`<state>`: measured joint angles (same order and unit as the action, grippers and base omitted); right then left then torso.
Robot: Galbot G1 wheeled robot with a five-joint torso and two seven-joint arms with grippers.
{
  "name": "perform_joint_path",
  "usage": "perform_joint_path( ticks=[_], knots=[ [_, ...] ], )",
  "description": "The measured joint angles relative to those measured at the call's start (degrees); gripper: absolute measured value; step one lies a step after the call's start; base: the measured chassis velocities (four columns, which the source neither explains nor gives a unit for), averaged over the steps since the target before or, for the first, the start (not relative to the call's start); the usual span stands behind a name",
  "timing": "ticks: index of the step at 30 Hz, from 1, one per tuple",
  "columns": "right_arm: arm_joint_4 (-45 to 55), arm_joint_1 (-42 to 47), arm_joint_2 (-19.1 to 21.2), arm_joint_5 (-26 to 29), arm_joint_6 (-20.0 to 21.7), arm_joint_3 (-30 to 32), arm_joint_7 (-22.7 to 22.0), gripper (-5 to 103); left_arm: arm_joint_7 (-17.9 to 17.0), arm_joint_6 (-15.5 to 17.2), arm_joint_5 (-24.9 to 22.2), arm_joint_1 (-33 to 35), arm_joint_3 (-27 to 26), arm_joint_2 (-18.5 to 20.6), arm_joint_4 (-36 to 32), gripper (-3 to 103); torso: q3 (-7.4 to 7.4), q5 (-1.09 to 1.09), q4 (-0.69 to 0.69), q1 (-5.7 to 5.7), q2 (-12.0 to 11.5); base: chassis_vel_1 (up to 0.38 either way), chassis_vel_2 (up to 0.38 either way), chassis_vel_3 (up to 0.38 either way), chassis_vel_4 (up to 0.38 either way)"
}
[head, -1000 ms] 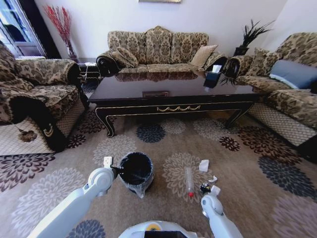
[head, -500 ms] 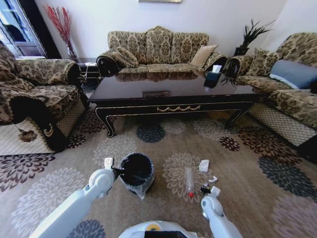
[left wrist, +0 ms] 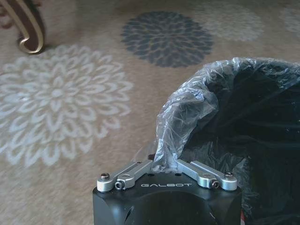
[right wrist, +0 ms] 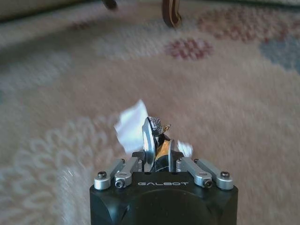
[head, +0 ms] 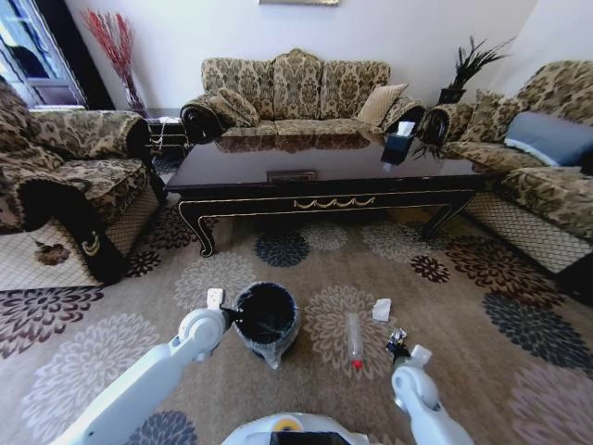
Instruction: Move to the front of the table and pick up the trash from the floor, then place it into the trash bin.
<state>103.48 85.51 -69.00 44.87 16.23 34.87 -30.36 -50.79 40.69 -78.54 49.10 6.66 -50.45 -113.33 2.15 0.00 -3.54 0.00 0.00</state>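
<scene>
The black trash bin (head: 269, 313) stands on the patterned floor (head: 482, 371) in front of the dark table (head: 315, 174). My left gripper (head: 237, 321) is shut on its clear liner at the rim (left wrist: 165, 163). Right of the bin lies a clear bottle (head: 353, 336) with a red cap. A white paper scrap (head: 381, 310) lies just beyond the bottle. My right gripper (head: 397, 345) hangs right of the bottle, shut on a small dark crumpled bit of trash (right wrist: 158, 132). The white scrap (right wrist: 131, 125) is behind that bit in the right wrist view.
Patterned sofas (head: 296, 88) surround the table on three sides. A dark tissue box (head: 399, 145) sits on the table's right end. A curved table leg (left wrist: 29, 28) stands beyond the bin. Open carpet lies to the left and right of me.
My left gripper has shifted the trash bin to the right, closer to the bottle. My right gripper has moved slightly right and away from the bottle with the small bit in it.
</scene>
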Motion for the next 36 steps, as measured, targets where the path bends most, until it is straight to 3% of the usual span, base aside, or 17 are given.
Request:
perform_joint_path(
  ticks=[8, 10, 16, 19, 21, 25, 27, 28, 30, 32, 36],
  knots=[
    [9.59, 5.5, 3.42, 0.06, -1.19, 3.85, 3.79, 26, -1.02, 0.18, -1.16, -6.51, 7.85, -1.86, 2.12, 0, 0.0, 0.01, 0.01, 0.0, 0.0, 0.0, 0.0, 0.0, 0.0],
    [14.56, 8.38, 4.64, -1.2, -2.38, 4.81, 6.42, 26, -1.5, 0.17, -1.35, -8.9, 11.08, -2.77, 3.18, 0, 0.0, 0.0, 0.0, 0.0, 0.0, 0.0, 0.0, 0.0, 0.0],
    [19.93, 12.13, 5.75, -6.59, -5.73, 5.8, 13.13, 26, -2.57, 0.16, -1.28, -10.49, 14.34, -3.6, 3.53, 0, 0.0, 0.01, 0.03, 0.0, 0.0, 0.0, 0.0, 0.0, 0.0],
    [22.09, 14.76, 7.11, -11.76, -9.61, 6.59, 18.79, 26, -2.87, 0.24, -1.89, -11.7, 16.04, -4.74, 3.96, 0, 0.0, 0.01, 0.01, 0.0, 0.0, 0.0, 0.0, 0.0, 0.0],
    [22.43, 15.15, 7.44, -12.28, -10.37, 6.65, 19.72, 26, -2.88, 0.23, -1.95, -11.95, 16.31, -4.95, 4.12, 0, 0.0, 0.0, 0.0, 0.0, 0.0, 0.0, 0.0, 0.0, 0.0],
    [24.22, 17.41, 10.12, -16.13, -18.58, 7.29, 28.94, 26, -3.01, 0.17, -2.02, -14.16, 18.26, -6.49, 5.21, 0, 0.0, 0.0, 0.02, 0.0, 0.0, 0.0, 0.0, 0.0, 0.0],
    [24.22, 17.59, 10.43, -16.56, -19.64, 7.46, 30.18, 26, -3.03, 0.16, -2.02, -14.37, 18.4, -6.61, 5.25, 0, 0.0, 0.0, 0.02, 0.0, 0.0, 0.0, 0.0, 0.0, 0.0],
    [24.14, 18.25, 11.44, -17.58, -23.2, 8.05, 35.15, 26, -3.24, 0.14, -2.07, -15.26, 19.03, -7.24, 5.38, 0, 0.0, 0.01, 0.02, 0.0, 0.0, 0.0, 0.0, 0.0, 0.0],
    [23.69, 18.85, 12.21, -18.18, -25.91, 8.26, 39.67, 26, -3.31, 0.04, -2.6, -16.24, 19.84, -8.12, 5.4, 0, 0.0, 0.01, 0.02, 0.0, 0.0, 0.0, 0.0, 0.0, 0.0],
    [23.62, 18.92, 12.29, -18.3, -26.23, 8.27, 40.17, 26, -3.31, 0.02, -2.7, -16.45, 20.06, -8.31, 5.42, 0, 0.0, 0.01, 0.02, 0.0, 0.0, 0.0, 0.0, 0.0, 0.0],
    [21.11, 19.23, 13.2, -22.8, -30.4, 7.58, 45.98, 26, -3.27, -0.27, -3.05, -18.52, 22.21, -10.06, 6.22, 0, 0.0, 0.01, 0.01, 0.0, 0.0, 0.0, 0.0, 0.0, 0.0]
  ],
)
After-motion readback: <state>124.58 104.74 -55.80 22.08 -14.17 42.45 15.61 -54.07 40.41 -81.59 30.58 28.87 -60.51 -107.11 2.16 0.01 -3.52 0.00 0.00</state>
